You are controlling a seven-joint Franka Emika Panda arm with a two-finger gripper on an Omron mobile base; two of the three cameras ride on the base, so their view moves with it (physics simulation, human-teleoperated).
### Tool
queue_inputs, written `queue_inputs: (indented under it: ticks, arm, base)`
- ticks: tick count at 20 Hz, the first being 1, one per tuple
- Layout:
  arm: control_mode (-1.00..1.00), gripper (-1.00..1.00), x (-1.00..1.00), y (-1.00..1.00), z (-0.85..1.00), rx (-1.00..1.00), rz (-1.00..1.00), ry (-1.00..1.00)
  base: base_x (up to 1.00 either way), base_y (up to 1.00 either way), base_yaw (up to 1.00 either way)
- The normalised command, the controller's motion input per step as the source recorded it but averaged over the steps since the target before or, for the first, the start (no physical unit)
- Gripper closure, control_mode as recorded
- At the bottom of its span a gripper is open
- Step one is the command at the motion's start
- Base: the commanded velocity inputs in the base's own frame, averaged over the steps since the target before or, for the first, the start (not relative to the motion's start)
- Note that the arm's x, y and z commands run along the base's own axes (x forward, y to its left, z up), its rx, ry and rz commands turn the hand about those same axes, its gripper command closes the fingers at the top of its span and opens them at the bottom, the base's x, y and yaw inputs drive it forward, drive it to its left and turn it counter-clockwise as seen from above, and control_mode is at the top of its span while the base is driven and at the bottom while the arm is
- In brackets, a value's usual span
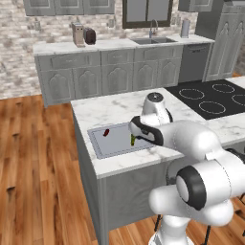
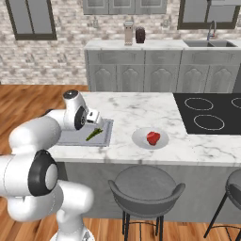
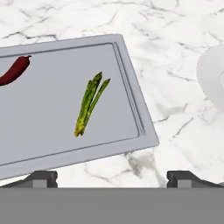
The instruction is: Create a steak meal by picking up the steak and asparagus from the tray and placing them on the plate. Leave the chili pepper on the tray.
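The steak (image 2: 153,138) was seen lying on the plate (image 2: 139,140), a small white dish set on the marble counter (image 2: 136,110) well apart from the tray (image 2: 106,134). The asparagus (image 3: 89,103) lay on the tray, towards its right half in the hand view, with the chili pepper (image 3: 14,70) well apart from it near the tray's far left edge. The gripper (image 3: 112,177) was held above the tray's near edge with its jaws spread wide and nothing between them.

The steak was shown by the right base view alone, where the chili was hidden behind the arm; in the left base view the chili (image 1: 106,132) was visible. A curved edge of the plate (image 3: 209,74) was caught in the hand view.

The counter was white marble with grey veins, with a black cooktop (image 2: 209,113) set into it. A wood floor (image 1: 38,167), grey cabinets (image 1: 95,72), a sink (image 1: 153,40) and a brick wall were seen beyond. No legible writing was made out.
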Motion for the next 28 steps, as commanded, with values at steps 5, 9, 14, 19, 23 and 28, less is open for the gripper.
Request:
queue_inputs:
  ticks: [5,9,14,19,23,28]
  arm:
    - [-1.00,-1.00,0.06,0.35,-0.43,0.07,-0.19,0.01]
    - [-1.00,-1.00,0.37,0.22,-0.36,0.04,-0.07,0.01]
    - [-1.00,-1.00,0.48,0.00,-0.43,0.04,0.00,0.00]
    - [-1.00,-1.00,0.61,0.09,-0.40,0.01,0.00,0.01]
    - [-1.00,-1.00,0.61,0.17,-0.36,0.00,0.00,0.08]
    - [-1.00,-1.00,0.53,0.04,-0.38,0.00,0.01,0.11]
  base:
    - [0.00,0.00,0.00]
    - [0.00,0.00,0.00]
    - [0.00,0.00,0.00]
    - [0.00,0.00,0.00]
    - [0.00,0.00,0.00]
    - [0.00,0.00,0.00]
